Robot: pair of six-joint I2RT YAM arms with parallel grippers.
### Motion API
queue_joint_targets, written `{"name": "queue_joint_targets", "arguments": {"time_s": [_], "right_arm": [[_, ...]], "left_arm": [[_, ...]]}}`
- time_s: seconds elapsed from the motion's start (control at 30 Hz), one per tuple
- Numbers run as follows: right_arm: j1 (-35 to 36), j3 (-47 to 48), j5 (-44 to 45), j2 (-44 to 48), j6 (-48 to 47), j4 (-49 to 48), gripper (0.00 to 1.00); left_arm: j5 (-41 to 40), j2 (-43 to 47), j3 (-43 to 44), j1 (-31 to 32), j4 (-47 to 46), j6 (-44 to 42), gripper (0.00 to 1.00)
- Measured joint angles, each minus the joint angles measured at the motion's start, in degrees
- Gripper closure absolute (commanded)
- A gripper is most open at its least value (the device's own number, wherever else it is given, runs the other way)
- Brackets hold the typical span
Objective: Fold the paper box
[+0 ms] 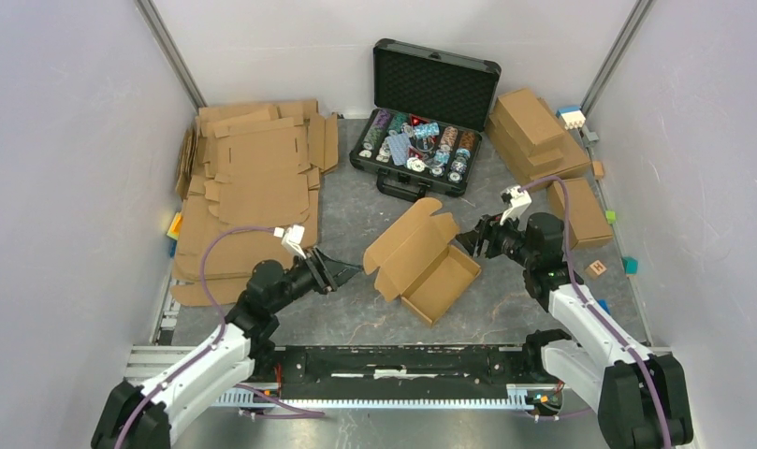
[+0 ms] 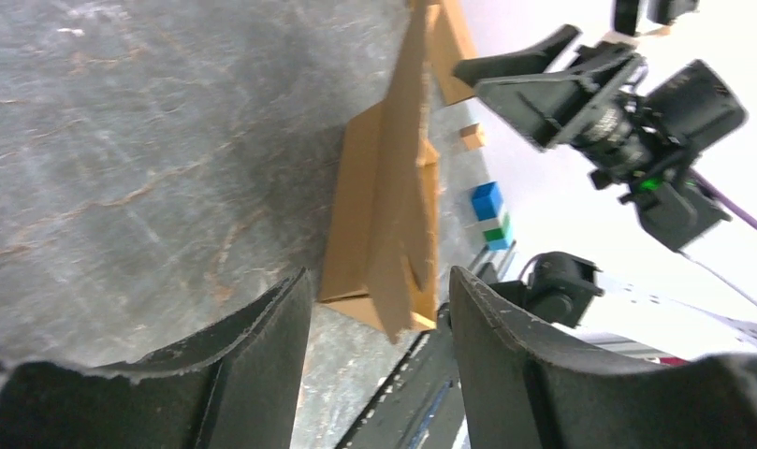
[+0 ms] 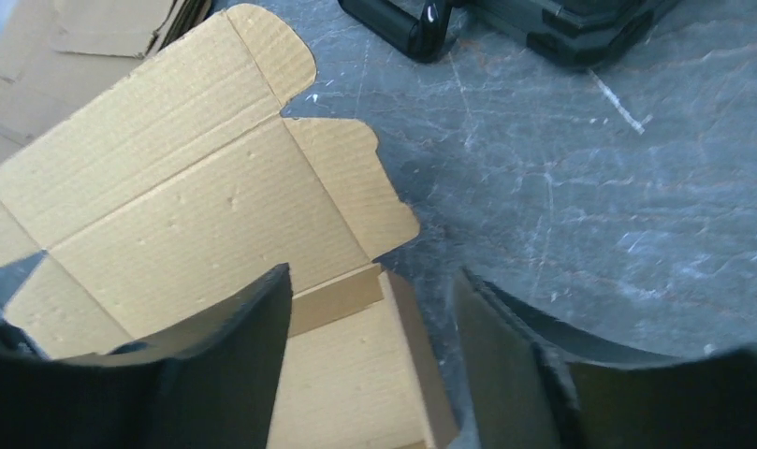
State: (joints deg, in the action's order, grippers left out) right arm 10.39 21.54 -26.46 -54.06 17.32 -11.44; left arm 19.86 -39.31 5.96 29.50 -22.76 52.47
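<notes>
The paper box (image 1: 426,260) sits in the middle of the table: a shallow brown cardboard tray with its lid standing open and leaning to the left. My left gripper (image 1: 348,271) is open and empty, just left of the lid, not touching it. In the left wrist view the box (image 2: 384,215) shows edge-on beyond my open fingers (image 2: 262,355). My right gripper (image 1: 474,240) is open and empty at the tray's far right corner. In the right wrist view the lid and tray (image 3: 196,215) lie under and beyond my open fingers (image 3: 234,365).
A stack of flat cardboard sheets (image 1: 253,187) lies at the left. An open black case of chips (image 1: 423,112) stands at the back. Folded boxes (image 1: 538,136) are piled at the back right. Small coloured blocks (image 1: 630,265) lie along the right edge.
</notes>
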Motion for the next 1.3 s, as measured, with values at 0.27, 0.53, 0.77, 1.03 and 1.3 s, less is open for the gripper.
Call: {"name": "queue_joint_targets", "arguments": {"time_s": [0.27, 0.53, 0.77, 1.03, 1.3], "right_arm": [[0.0, 2.3, 0.8, -4.6, -0.2, -0.2, 0.02], [0.0, 6.8, -3.6, -12.7, -1.4, -2.6, 0.05], [0.0, 10.9, -6.3, -18.7, -2.7, -4.5, 0.08], [0.0, 12.4, -10.9, -25.0, -1.5, -8.8, 0.16], [0.1, 12.0, -12.5, -24.5, 0.4, -11.7, 0.21]], "left_arm": [[-7.8, 6.2, -0.6, 10.5, 1.2, 3.6, 0.39], [-16.3, 1.4, -0.6, 19.4, 3.7, 6.3, 0.41], [-20.1, -4.9, 1.7, 23.2, 3.8, 6.4, 0.51], [-22.3, -10.1, 3.8, 25.4, 2.5, 6.4, 0.86], [-24.3, -12.1, 9.2, 25.4, 4.9, 4.3, 0.92]]}}
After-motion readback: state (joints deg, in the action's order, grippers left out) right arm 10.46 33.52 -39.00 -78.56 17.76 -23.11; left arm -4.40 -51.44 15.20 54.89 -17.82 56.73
